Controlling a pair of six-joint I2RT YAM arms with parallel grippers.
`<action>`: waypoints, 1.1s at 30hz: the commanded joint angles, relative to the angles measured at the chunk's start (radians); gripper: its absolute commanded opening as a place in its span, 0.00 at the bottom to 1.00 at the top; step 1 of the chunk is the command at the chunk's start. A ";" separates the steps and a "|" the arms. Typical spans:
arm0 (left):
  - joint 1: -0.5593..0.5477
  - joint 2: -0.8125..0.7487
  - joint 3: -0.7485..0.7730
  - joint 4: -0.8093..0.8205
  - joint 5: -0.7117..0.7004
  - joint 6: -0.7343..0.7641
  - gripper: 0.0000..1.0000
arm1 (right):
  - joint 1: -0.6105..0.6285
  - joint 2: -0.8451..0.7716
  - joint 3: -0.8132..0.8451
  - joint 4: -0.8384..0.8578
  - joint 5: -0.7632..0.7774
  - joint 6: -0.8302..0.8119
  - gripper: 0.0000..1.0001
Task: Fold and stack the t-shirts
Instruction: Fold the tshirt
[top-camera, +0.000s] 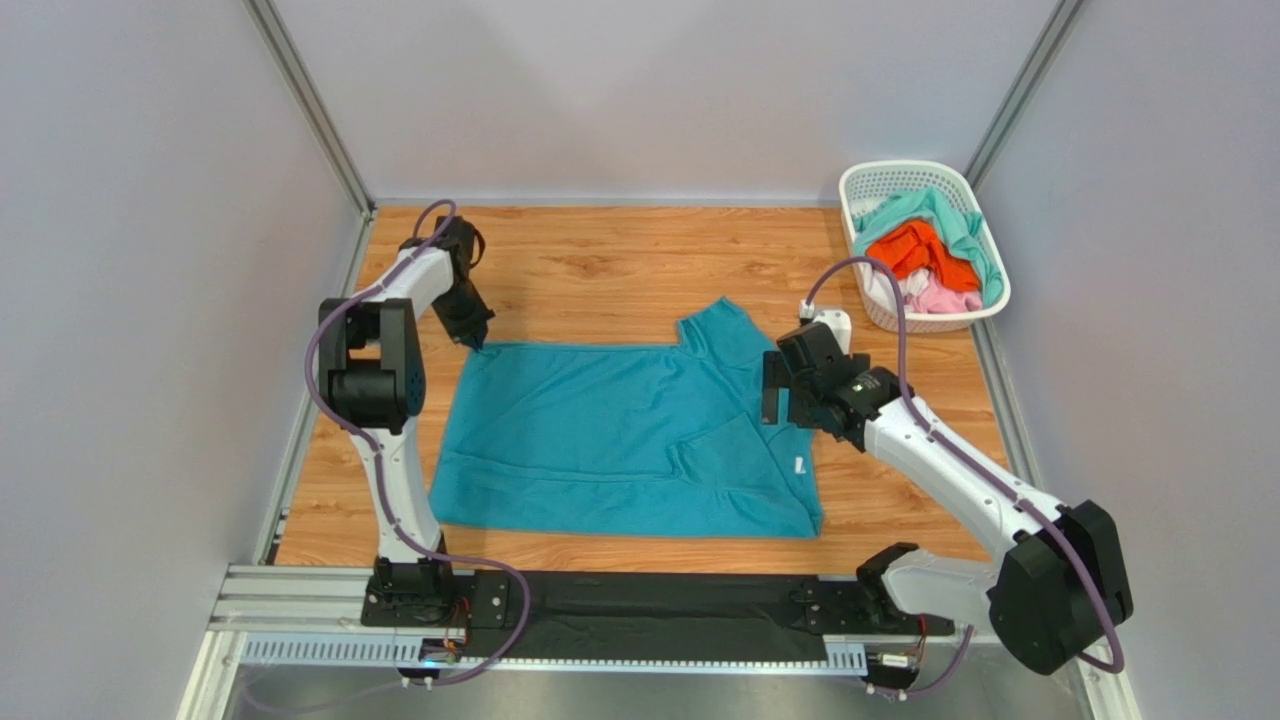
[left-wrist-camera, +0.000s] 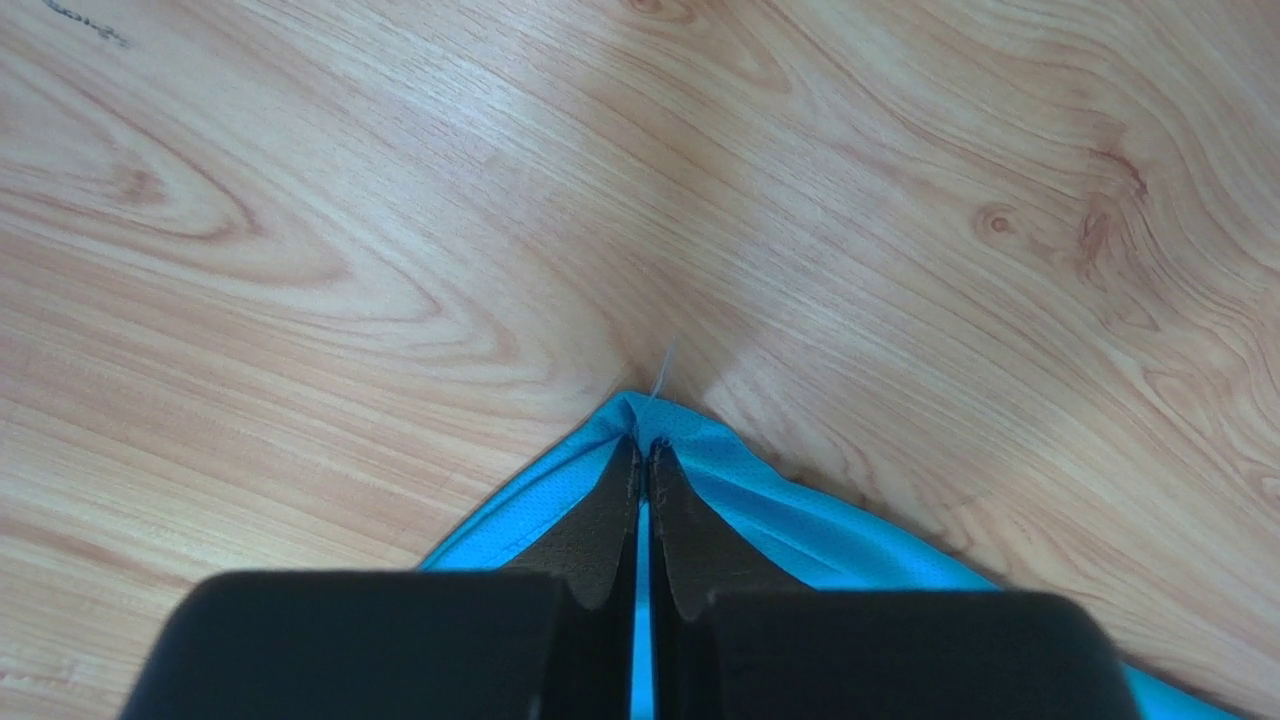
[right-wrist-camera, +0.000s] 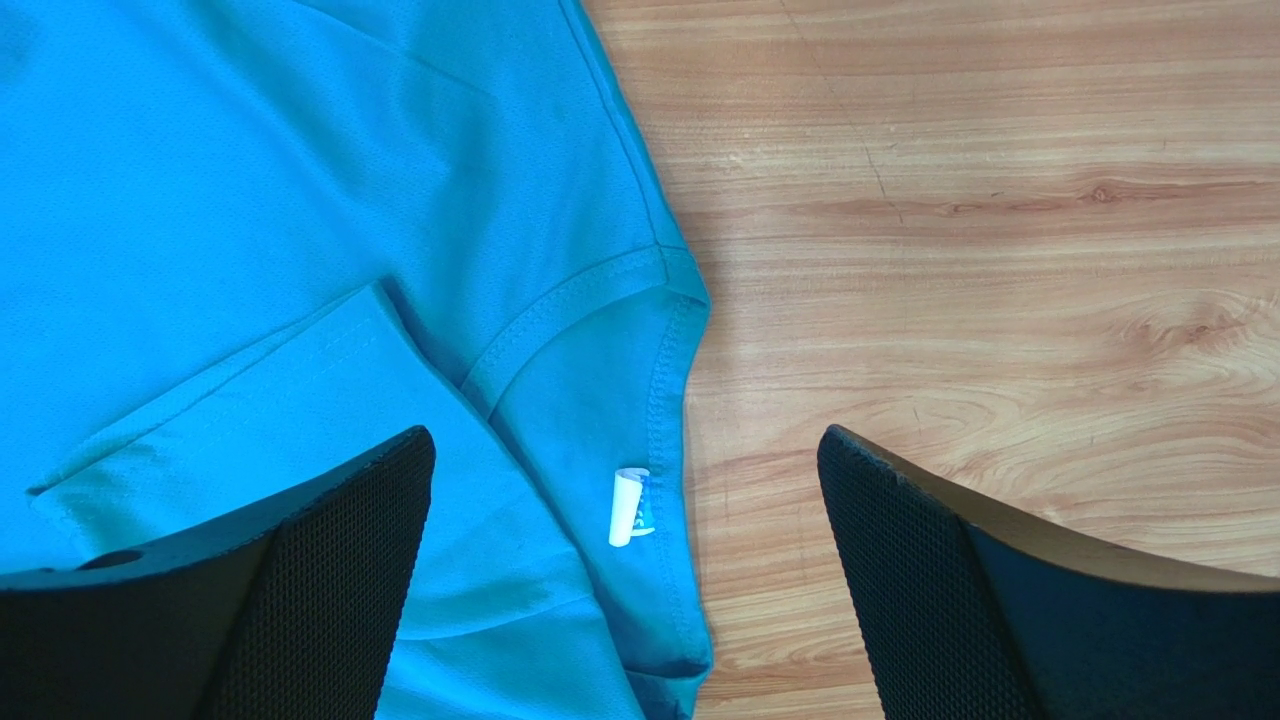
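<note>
A teal-blue t-shirt (top-camera: 631, 435) lies spread on the wooden table, one sleeve folded over its body. My left gripper (top-camera: 475, 336) is shut on the shirt's far left corner (left-wrist-camera: 649, 413), the fabric pinched between its black fingers (left-wrist-camera: 601, 518). My right gripper (top-camera: 784, 393) hovers open over the shirt's right edge near the collar. The small white neck label (right-wrist-camera: 628, 507) lies between its wide-spread fingers (right-wrist-camera: 323, 570), which touch nothing. More t-shirts, orange (top-camera: 914, 248), mint-green (top-camera: 950, 213) and pale pink (top-camera: 944, 300), are piled in the basket.
A white lattice basket (top-camera: 869, 183) stands at the far right corner of the table. Grey walls close in the table on three sides. A metal rail (top-camera: 301, 600) with the arm bases runs along the near edge.
</note>
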 joint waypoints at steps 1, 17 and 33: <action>0.005 -0.014 0.009 -0.009 0.027 0.034 0.00 | -0.006 0.011 0.015 0.040 -0.012 -0.014 1.00; 0.005 -0.061 -0.034 0.055 0.086 0.064 0.00 | -0.087 0.573 0.663 0.104 -0.130 -0.027 1.00; 0.005 -0.050 -0.038 0.061 0.110 0.058 0.00 | -0.141 1.192 1.267 -0.014 -0.082 -0.132 0.82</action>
